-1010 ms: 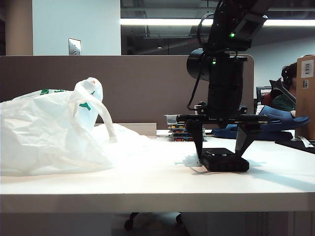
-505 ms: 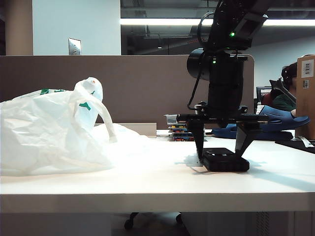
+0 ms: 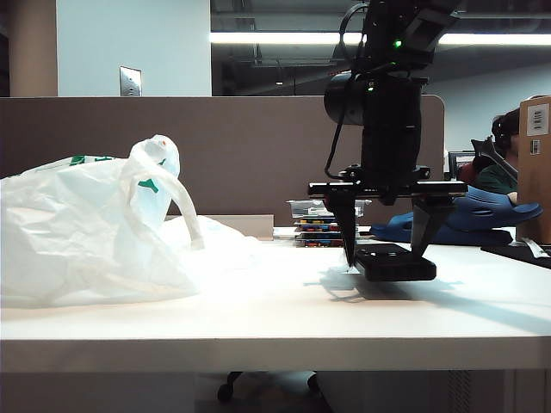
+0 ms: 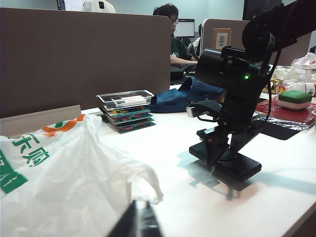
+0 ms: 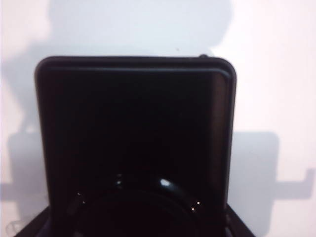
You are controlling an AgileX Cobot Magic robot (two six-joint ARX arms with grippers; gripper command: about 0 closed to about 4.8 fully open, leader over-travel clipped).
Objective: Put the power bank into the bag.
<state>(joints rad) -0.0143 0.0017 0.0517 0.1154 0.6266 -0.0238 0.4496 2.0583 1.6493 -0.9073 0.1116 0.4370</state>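
Observation:
The power bank (image 3: 394,262), a flat black slab, hangs just above the white table with its shadow beneath it. My right gripper (image 3: 386,248) points down from above and is shut on the slab's two sides. The left wrist view shows the same grip (image 4: 224,148) on the power bank (image 4: 232,165). In the right wrist view the power bank (image 5: 133,133) fills most of the picture over the table. The bag (image 3: 86,228), crinkled white plastic with green print, lies at the table's left, a loop handle up. My left gripper (image 4: 140,219) is shut and empty, close beside the bag (image 4: 64,182).
A stack of clear boxes (image 3: 314,225) and dark blue sandals (image 3: 482,211) lie behind the power bank by the brown partition (image 3: 241,146). A cardboard box (image 3: 535,163) stands at the far right. A green-lidded container (image 4: 295,98) sits on a red mat.
My right gripper has risen a little and taken the power bank up off the table. The bag has not moved.

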